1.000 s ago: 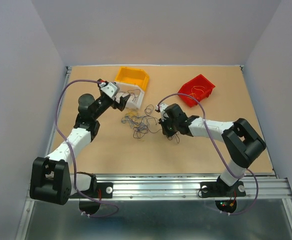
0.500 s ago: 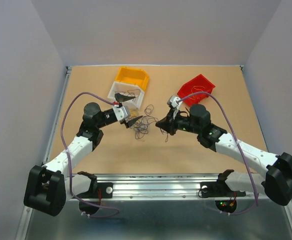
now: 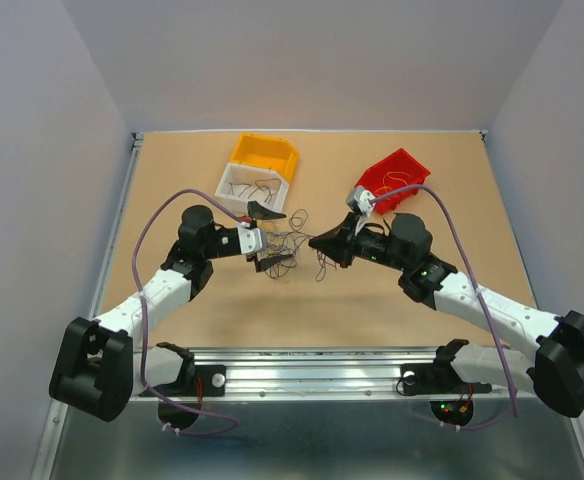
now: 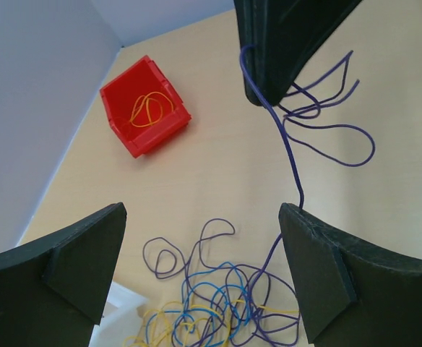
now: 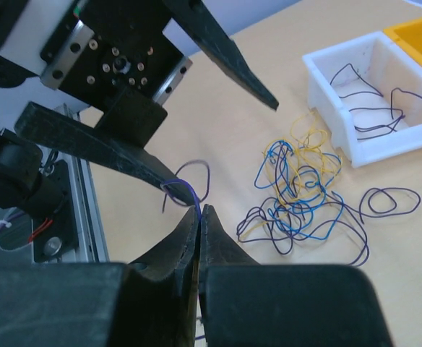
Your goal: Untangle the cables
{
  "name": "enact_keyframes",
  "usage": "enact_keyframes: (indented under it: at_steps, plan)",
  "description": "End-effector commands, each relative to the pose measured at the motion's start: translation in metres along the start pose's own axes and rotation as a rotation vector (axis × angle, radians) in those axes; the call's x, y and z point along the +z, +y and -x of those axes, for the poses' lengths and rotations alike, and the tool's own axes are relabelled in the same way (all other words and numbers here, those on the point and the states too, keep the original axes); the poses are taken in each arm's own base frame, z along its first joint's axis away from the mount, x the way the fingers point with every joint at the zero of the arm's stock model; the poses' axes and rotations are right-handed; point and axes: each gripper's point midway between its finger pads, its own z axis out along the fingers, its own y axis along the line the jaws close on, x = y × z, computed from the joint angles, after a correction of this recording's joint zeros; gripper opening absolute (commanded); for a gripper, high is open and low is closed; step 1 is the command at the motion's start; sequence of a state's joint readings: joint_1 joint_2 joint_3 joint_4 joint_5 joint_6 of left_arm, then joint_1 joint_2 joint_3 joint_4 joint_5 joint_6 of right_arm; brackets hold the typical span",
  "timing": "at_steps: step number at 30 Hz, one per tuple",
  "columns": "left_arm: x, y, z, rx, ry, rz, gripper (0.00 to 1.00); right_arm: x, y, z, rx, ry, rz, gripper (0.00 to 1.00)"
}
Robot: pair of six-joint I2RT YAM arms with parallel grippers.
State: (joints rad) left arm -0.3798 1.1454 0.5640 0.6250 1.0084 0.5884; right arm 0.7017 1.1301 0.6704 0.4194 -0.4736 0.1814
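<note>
Fingers (image 5: pixel 171 253) of the right gripper (image 5: pixel 200 215), black and wedge-shaped, were clenched flat together, and between their tips they pinched a single hair-thin purple wire (image 5: pixel 191 189). From where I stood, that strand curled in a small loop just above the pinch, right at the tip of the lower finger (image 5: pixel 88 141) of the left gripper (image 5: pixel 218 144). I could not tell whether the loop touched that finger. The left gripper's two long black fingers stood spread wide, released, gripping nothing. Seen from the left wrist, the pinched wire ran from the right gripper's tip past one left finger and on toward the tangle. Both grippers met tip to tip over the middle of the tan wooden tabletop (image 3: pixel 222 320). The tangle of cables (image 5: pixel 298 195), thin purple, blue and orange-yellow strands looped through one another, lay on the tabletop between the grippers and a white rectangular plastic bin (image 5: pixel 395 141), near the bin but apart from it. A few loose purple loops trailed out from its edge. Several dark grey wires (image 5: pixel 373 101) lay inside the white bin. A yellow plastic bin (image 3: pixel 264 155) sat just behind the white one, touching it. A red plastic bin (image 4: pixel 157 139) stood well apart at the far right of the tabletop, askew to the edges, with an orange-yellow wire (image 4: pixel 147 108) curled inside it.
</note>
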Motion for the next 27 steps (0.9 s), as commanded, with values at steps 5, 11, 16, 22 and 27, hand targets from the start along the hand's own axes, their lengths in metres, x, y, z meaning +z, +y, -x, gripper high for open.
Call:
enact_keyframes:
  at_steps: [5, 11, 16, 22, 27]
  plan:
    - [0.009, -0.005, 0.019, 0.022, -0.056, -0.104, 0.99, 0.002, 0.005, 0.024, -0.029, -0.111, 0.011, 0.0]
    - [0.011, -0.012, 0.024, 0.02, -0.066, -0.128, 0.99, 0.008, 0.0, 0.023, -0.023, -0.111, 0.008, 0.0]
    - [0.014, -0.017, 0.026, 0.003, -0.07, -0.155, 0.99, 0.015, -0.003, 0.018, -0.021, -0.101, 0.016, 0.01]
    - [0.016, 0.022, 0.026, -0.043, -0.004, 0.041, 0.95, 0.022, -0.007, 0.012, -0.016, -0.081, 0.015, 0.01]
    - [0.006, 0.059, 0.02, -0.088, 0.019, 0.27, 0.94, 0.02, -0.022, 0.011, -0.004, -0.083, -0.076, 0.01]
